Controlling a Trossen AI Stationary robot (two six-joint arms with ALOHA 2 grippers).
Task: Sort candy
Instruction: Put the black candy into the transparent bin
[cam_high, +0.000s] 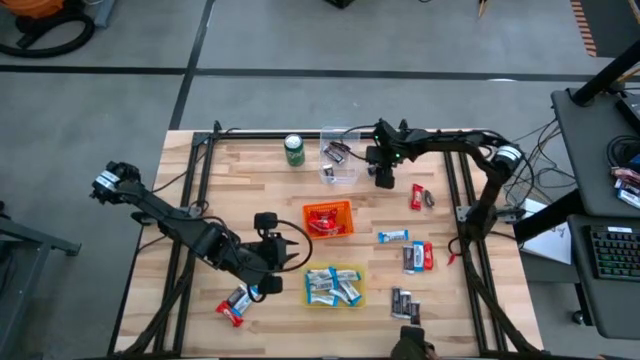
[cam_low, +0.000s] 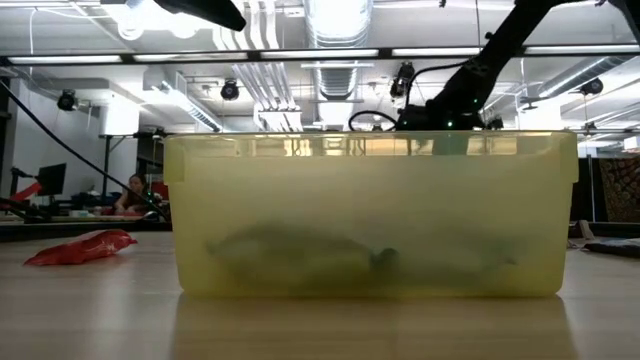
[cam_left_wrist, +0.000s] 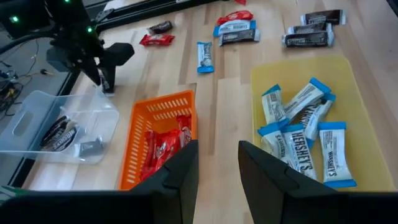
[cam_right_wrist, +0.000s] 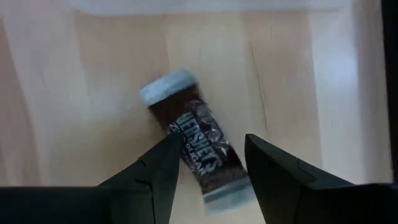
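The big light wooden table (cam_high: 250, 190) holds three bins and lots of candy. The see-through plastic bin (cam_high: 340, 160) sits at the far side, beside a green drink can (cam_high: 294, 149). It has a few dark candy bars in it. The orange basket with holes (cam_high: 329, 219) sits in the middle, with red candy inside. The yellow plastic bin (cam_high: 333, 286) is at the near side and is full of blue-and-white candy bars (cam_left_wrist: 305, 130).

The right gripper (cam_high: 384, 178) hangs just beside the see-through bin. Its fingers are apart. Right under it lies a dark brown Hershey's bar (cam_right_wrist: 198, 147), flat on the wood and not held.

The left gripper (cam_high: 270, 285) is near the yellow bin. Its fingers are apart and hold nothing.

More candy (cam_high: 418, 256) lies loose on the right side of the table. A red candy (cam_high: 236, 305) lies near the left gripper.
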